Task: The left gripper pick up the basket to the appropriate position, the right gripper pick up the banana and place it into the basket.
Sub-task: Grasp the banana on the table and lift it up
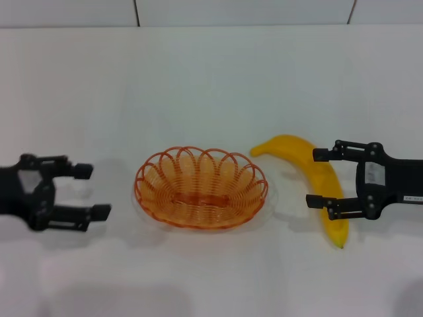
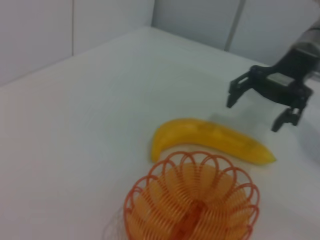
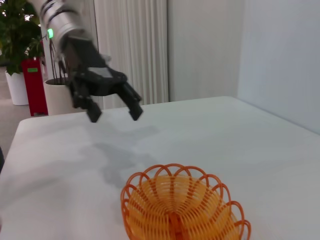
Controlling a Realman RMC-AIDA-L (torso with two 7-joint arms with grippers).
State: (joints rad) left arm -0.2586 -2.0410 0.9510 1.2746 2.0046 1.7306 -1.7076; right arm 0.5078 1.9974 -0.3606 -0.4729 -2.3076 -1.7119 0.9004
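On the white table [image 1: 211, 79] we recorded an orange wire basket [image 1: 201, 187] at centre, empty. We found a yellow banana [image 1: 317, 178] just beside its right rim, lying flat. Our left gripper [image 1: 92, 191] hovered left of the basket, fingers spread, holding nothing. Our right gripper [image 1: 316, 178] was over the banana, fingers wide apart and hovering above it, not closed.

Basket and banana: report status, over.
Left gripper open, short of the basket, not touching. Right gripper open, fingers hovering above the banana on the table. Basket holds nothing. No obstruction seen between them.
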